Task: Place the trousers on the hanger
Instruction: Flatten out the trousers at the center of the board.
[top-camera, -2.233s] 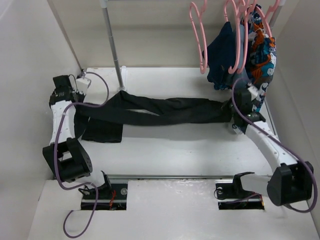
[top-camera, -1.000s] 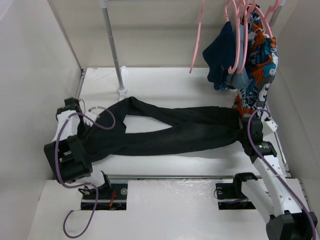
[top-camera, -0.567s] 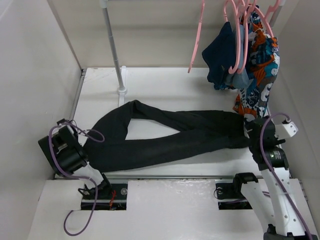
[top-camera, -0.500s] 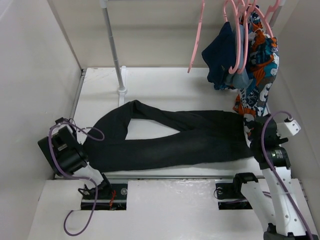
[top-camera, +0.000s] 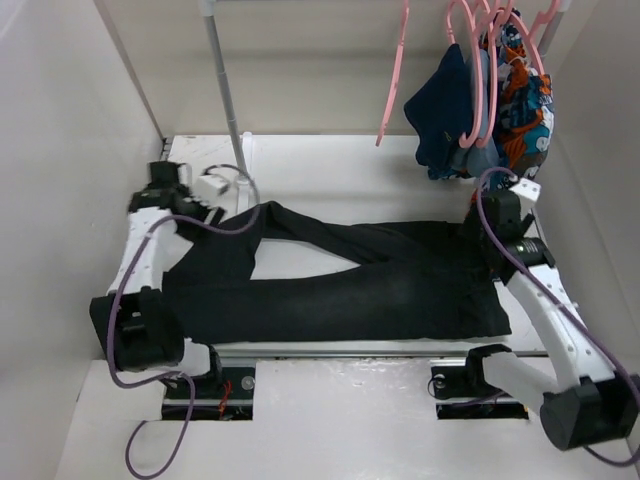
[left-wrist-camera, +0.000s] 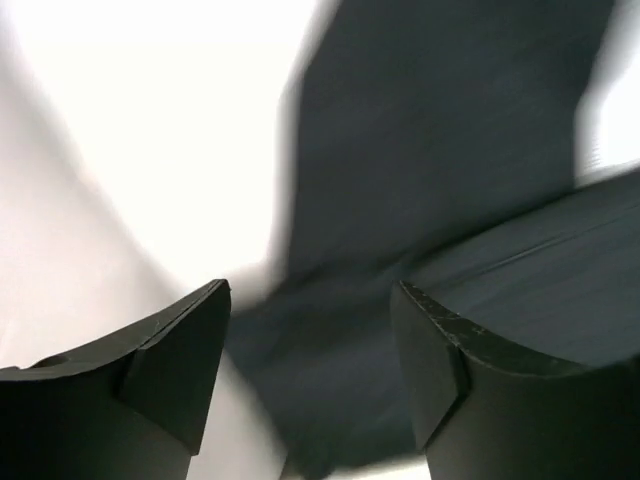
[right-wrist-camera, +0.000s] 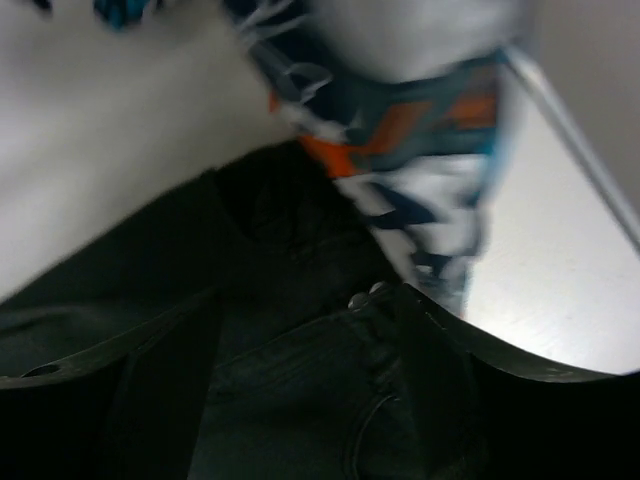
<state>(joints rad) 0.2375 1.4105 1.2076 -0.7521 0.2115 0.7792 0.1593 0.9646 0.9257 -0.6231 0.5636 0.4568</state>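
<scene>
Both jaws released; the trousers (top-camera: 340, 295) lie flat along the tabletop's (top-camera: 330, 170) near edge, not yet on the bare hanger (top-camera: 397, 80) above the far edge.

- The trousers (right-wrist-camera: 270, 230) are lying on the table (right-wrist-camera: 110, 140), waist button showing.
- A blurred patterned garment (right-wrist-camera: 400, 140) is hanging over their edge.
- The gripper (right-wrist-camera: 305, 300) is standing spread above them.

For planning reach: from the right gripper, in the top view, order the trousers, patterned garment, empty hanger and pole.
From the right gripper:
1. trousers, right beneath it
2. patterned garment, behind, hanging right
3. hanger, back centre
4. pole, far back left
</scene>
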